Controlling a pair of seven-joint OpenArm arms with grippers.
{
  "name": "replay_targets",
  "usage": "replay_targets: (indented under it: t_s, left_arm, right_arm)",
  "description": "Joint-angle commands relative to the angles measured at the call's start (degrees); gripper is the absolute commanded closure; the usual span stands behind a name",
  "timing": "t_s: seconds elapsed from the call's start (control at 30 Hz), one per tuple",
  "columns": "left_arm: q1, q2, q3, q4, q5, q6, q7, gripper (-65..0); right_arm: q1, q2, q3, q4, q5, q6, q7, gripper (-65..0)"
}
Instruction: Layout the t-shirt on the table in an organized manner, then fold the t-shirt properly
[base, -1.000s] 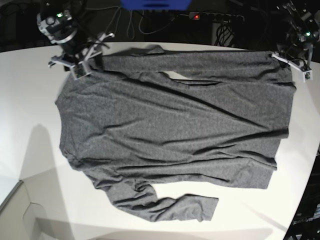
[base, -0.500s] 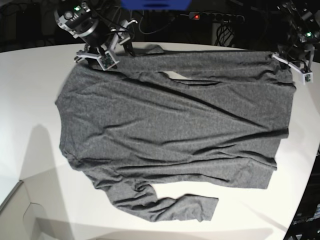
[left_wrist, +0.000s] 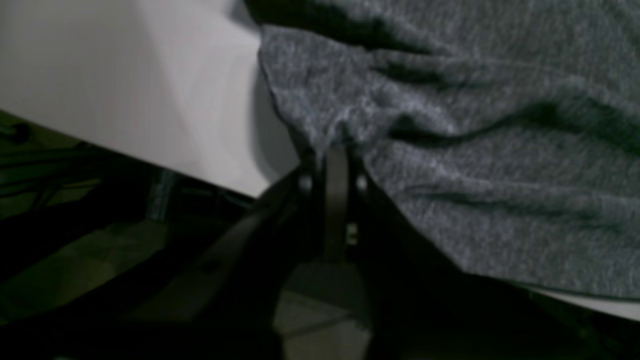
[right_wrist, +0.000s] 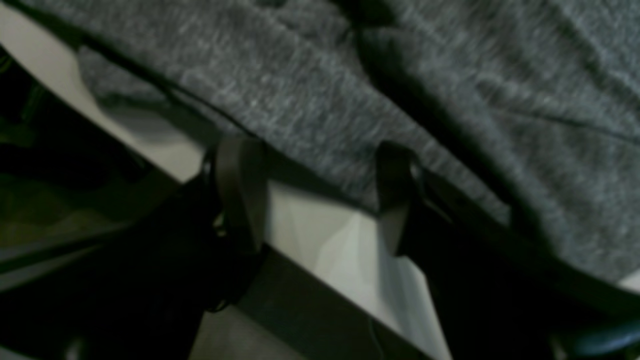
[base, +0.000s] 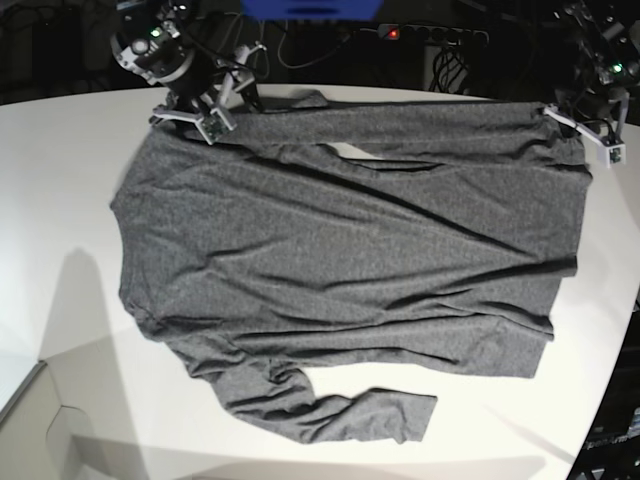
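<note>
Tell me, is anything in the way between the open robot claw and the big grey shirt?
Nothing visible is. The open right gripper hangs right at the edge of the dark heather-grey knit long-sleeved t-shirt, above the plain white table, with no object between them. The left gripper is already shut on the shirt's edge.

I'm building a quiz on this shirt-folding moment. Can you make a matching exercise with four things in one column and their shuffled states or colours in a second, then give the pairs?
Things:
1. left gripper
2. right gripper
3. t-shirt
4. table

States or colours:
A. plain white
B. jaws spread apart at the shirt's edge
C. dark heather grey, spread out flat
D. pinched shut on a fold of fabric

Pairs: 1-D, 2-B, 3-C, 4-A
</note>
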Motion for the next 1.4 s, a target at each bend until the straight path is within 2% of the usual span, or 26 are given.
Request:
replay_targets:
  t_s: [0.0, 0.1, 0.17, 0.3, 0.47, 0.73, 0.9, 1.1, 1.37]
  left_arm:
    - [0.0, -0.9, -0.2, 0.9, -0.4, -0.3, -0.7, 0.0]
    - [0.0, -0.9, -0.3, 0.9, -0.4, -0.3, -0.7, 0.0]
    - [0.0, -0.9, -0.3, 0.9, -0.6, -0.3, -0.7, 0.0]
    - [0.0, -1.0, -0.3, 0.9, -0.7, -0.3, -0.7, 0.0]
    - [-0.1, -1.0, -0.3, 0.9, -0.8, -0.3, -0.7, 0.0]
    - [-0.1, -0.4, -0.4, 7.6, -0.9, -0.3, -0.5, 0.0]
    - [-1.2, 0.2, -0.7, 12.0, -0.9, -0.3, 4.7, 0.0]
    - [-3.9, 0.3, -4.6, 13.3, -0.9, -0.3, 9.4, 0.0]
    - [-6.6, 0.1, -7.3, 15.3, -0.9, -0.4, 13.6, 0.0]
  right_arm:
    - [-0.2, 0.8, 0.2, 0.8, 0.6, 0.0, 1.0, -34.9]
    - [0.0, 0.7, 0.2, 0.8, 0.6, 0.0, 1.0, -34.5]
    - [0.0, 0.7, 0.2, 0.8, 0.6, 0.0, 1.0, -31.4]
    - [0.1, 0.9, 0.2, 0.7, 0.6, 0.0, 1.0, -19.5]
    - [0.2, 0.9, 0.1, 0.7, 0.6, 0.0, 1.0, -0.3]
    - [0.0, 0.6, 1.4, 4.8, 0.6, 0.0, 1.0, 0.0]
    - [0.0, 0.6, 1.4, 7.9, 0.6, 0.0, 1.0, 0.0]
    - [0.9, 0.6, 1.6, 8.8, 0.7, 0.0, 1.0, 0.0]
    - [3.1, 0.6, 1.6, 9.0, 0.8, 0.0, 1.0, 0.0]
